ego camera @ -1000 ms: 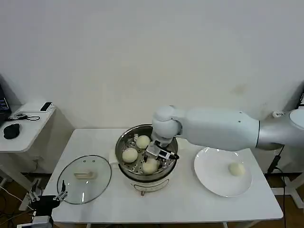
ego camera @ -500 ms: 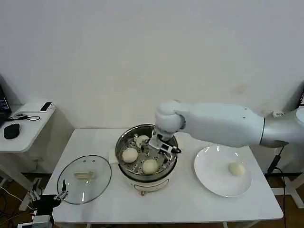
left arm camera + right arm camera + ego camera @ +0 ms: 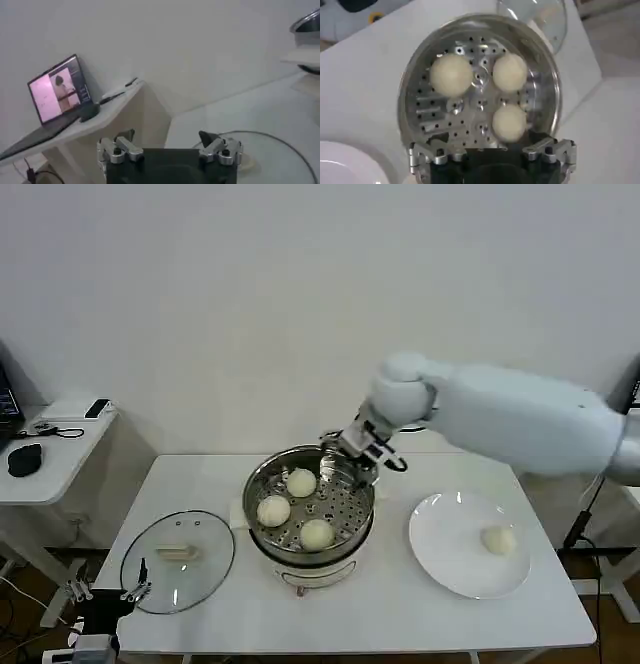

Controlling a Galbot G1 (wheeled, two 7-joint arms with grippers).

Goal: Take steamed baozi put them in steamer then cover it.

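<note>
The steamer [image 3: 258, 529] stands mid-table with three steamed baozi on its perforated tray: one at the back [image 3: 301, 482], one on the left [image 3: 273, 510] and one at the front [image 3: 317, 534]. The right wrist view looks down on the same three [image 3: 451, 74] [image 3: 510, 72] [image 3: 509, 122]. A fourth baozi [image 3: 497, 540] lies on the white plate [image 3: 440, 559]. My right gripper [image 3: 360, 450] hovers open and empty above the steamer's back right rim. The glass lid [image 3: 178, 560] lies flat to the left of the steamer. My left gripper [image 3: 105, 594] is parked open by the table's front left corner.
A side table [image 3: 50, 454] with a mouse and small devices stands to the left. A laptop [image 3: 55, 90] sits on it in the left wrist view. The steamer's cream base [image 3: 305, 579] is well back from the front edge.
My right gripper has risen out of the steamer and drawn back to the right, leaving the front baozi on the tray. The left arm has shifted slightly to the right.
</note>
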